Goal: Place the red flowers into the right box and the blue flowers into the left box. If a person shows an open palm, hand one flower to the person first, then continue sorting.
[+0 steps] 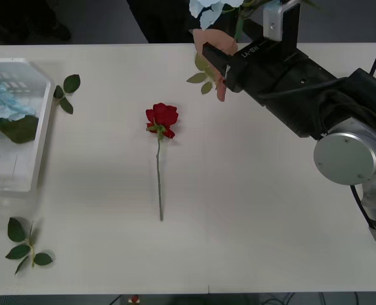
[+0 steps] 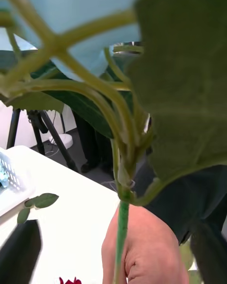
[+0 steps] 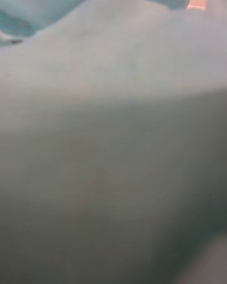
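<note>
My right gripper [image 1: 218, 68] reaches over the table's far edge, open around the green stem [image 2: 122, 227] of a blue flower [image 1: 207, 11]. Its pale bloom rises above the fingers and its leaves hang beside them. A person's hand [image 1: 214, 42] is held right at the stem, just behind the gripper; the hand [image 2: 151, 255] looks close under the leaves, and I cannot tell whether it touches. Two black fingers show. A red flower [image 1: 162, 117] lies mid-table, stem toward me. The left box [image 1: 40, 133] holds blue flowers [image 1: 0, 105]. The right box is out of view.
Loose green leaf sprigs lie near the left box [image 1: 67, 89] and at the front left [image 1: 26, 244]. Pale-blue fluff [image 3: 113, 75] sits very close to the left wrist camera. The person's dark trousers [image 2: 198, 203] stand beyond the far edge.
</note>
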### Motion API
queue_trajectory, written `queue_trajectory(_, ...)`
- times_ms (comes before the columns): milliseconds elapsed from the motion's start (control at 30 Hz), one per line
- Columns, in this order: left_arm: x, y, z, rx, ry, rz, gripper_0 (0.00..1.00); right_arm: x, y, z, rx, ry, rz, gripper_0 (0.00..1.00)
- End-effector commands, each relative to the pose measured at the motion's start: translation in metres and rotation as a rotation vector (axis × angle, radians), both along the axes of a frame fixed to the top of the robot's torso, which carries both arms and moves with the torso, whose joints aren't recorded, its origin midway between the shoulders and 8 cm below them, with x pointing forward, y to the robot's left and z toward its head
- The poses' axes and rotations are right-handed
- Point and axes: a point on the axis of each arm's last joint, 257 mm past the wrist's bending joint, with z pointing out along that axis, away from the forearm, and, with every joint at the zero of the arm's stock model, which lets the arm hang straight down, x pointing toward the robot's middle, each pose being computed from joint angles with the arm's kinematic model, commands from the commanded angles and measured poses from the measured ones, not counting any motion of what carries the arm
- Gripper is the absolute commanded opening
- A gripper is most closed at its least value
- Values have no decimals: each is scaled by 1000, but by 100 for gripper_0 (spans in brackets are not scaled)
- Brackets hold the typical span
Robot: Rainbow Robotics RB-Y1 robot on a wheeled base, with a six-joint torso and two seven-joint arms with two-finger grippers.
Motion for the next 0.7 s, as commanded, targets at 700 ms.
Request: queue_trajectory(700, 4, 11, 33, 50, -45, -12, 0, -2, -44, -6, -138, -23, -36, 100)
